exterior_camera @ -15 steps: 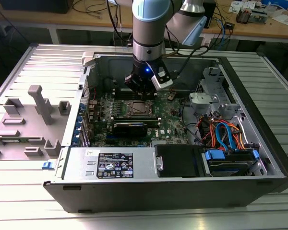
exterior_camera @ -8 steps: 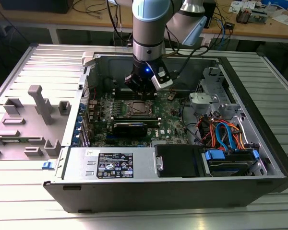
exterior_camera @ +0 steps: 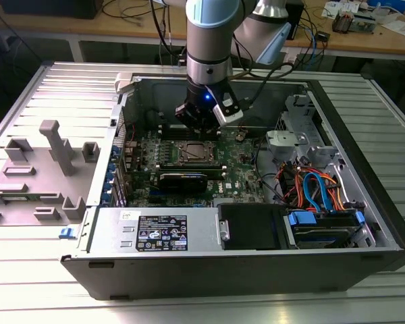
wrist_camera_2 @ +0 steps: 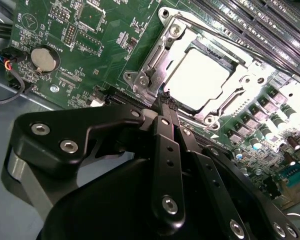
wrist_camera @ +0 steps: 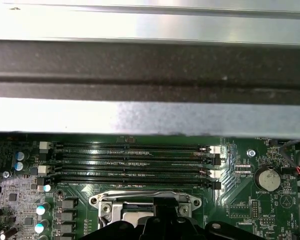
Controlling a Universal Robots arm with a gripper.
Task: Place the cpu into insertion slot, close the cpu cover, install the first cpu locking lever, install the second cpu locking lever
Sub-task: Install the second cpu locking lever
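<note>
The cpu (wrist_camera_2: 196,80) lies flat in the insertion slot (exterior_camera: 191,154), its silvery top bright in the second wrist view. The cpu cover (wrist_camera_2: 157,56) lies down around it as a metal frame, with the chip showing through its window. A thin metal locking lever (wrist_camera: 145,192) runs along the frame's edge on one memory slot side. My gripper (wrist_camera_2: 166,98) is shut, black fingers pressed together with nothing between them. Its tips sit at the frame's edge on the side of the far memory slots. In the exterior view the gripper (exterior_camera: 201,125) hangs just above the socket.
Long black memory slots (wrist_camera: 135,160) lie beside the socket, with the case wall (wrist_camera: 150,65) close behind them. A black graphics card (exterior_camera: 182,181) sits on the socket's near side. A coin battery (wrist_camera_2: 43,58), cables (exterior_camera: 310,185) and a drive cage (exterior_camera: 324,226) fill the exterior view's right.
</note>
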